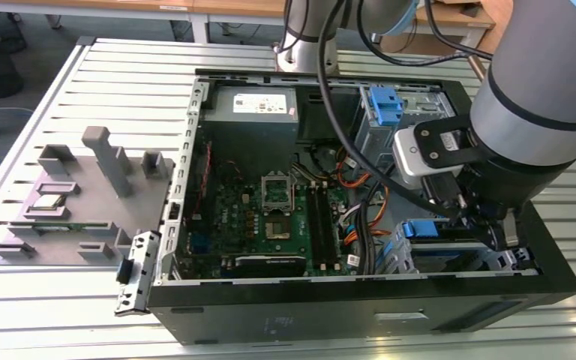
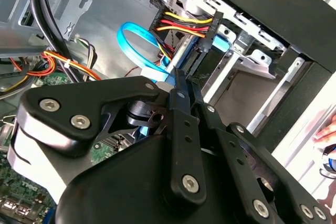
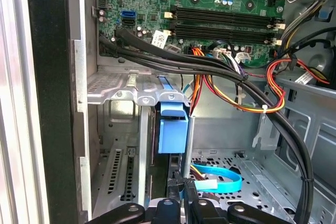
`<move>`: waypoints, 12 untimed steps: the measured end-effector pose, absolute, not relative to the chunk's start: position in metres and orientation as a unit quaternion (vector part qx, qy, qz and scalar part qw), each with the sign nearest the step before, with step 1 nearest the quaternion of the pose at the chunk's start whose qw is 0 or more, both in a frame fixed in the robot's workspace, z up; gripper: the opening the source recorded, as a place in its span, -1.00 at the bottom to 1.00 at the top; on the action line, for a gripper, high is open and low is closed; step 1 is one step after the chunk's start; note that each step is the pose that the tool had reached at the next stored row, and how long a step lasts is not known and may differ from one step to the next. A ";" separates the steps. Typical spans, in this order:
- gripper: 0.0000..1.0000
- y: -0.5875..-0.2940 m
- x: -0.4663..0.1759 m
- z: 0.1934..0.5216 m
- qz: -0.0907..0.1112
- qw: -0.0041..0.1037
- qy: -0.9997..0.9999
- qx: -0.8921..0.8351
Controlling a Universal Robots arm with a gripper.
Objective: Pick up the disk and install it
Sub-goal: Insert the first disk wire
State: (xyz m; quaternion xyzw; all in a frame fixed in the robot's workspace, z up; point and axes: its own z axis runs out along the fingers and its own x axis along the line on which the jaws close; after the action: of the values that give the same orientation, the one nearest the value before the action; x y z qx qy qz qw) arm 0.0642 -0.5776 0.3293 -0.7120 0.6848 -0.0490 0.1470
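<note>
Exterior view: arm (image 1: 538, 82) bent down over disk (image 1: 423, 229).

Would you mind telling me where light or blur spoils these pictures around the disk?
In the second wrist view, the hand looms dark and soft up close, with washed-out white beyond the case edge. In the first wrist view, the disk is evenly lit. In the exterior view, the arm shades the bay.

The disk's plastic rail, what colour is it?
Blue; the disk's rail shows best in the first wrist view.
</note>
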 end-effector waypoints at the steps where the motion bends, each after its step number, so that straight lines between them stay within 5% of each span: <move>1: -0.68 -0.578 0.064 0.329 -0.049 0.147 0.685 -0.712; 12: -0.68 -0.578 0.064 0.326 -0.049 0.147 0.685 -0.712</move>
State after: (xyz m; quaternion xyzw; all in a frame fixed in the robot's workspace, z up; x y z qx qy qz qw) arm 0.0642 -0.5776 0.3257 -0.7120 0.6849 -0.0490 0.1469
